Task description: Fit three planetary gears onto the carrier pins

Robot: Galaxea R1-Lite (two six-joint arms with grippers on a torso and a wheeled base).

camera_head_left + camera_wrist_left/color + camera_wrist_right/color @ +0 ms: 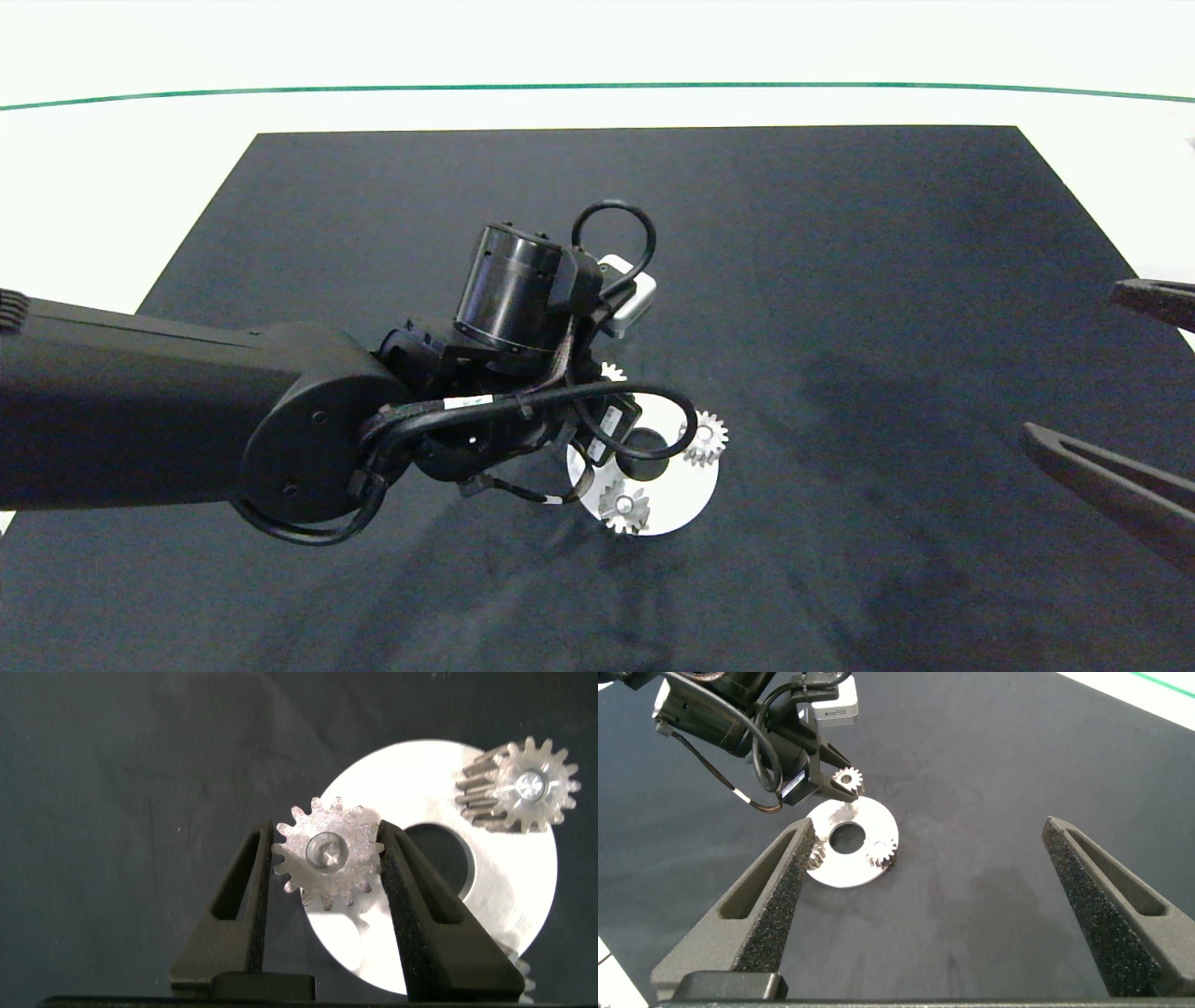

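Three gears point(327, 854), two on disc point(439, 952) pins, third clamped in left gripper point(326, 863), right gripper point(934, 887) wide.

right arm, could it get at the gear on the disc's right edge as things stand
Probably yes. The right gripper hangs open off to the right, with bare black mat between it and that gear. The left gripper, shut on the third gear, sits over the white disc's far side.

The head camera looks down on the bench point(840, 280) from above; the left wrist camera sits close over the white disc point(509, 910), which the right wrist camera views from afar.
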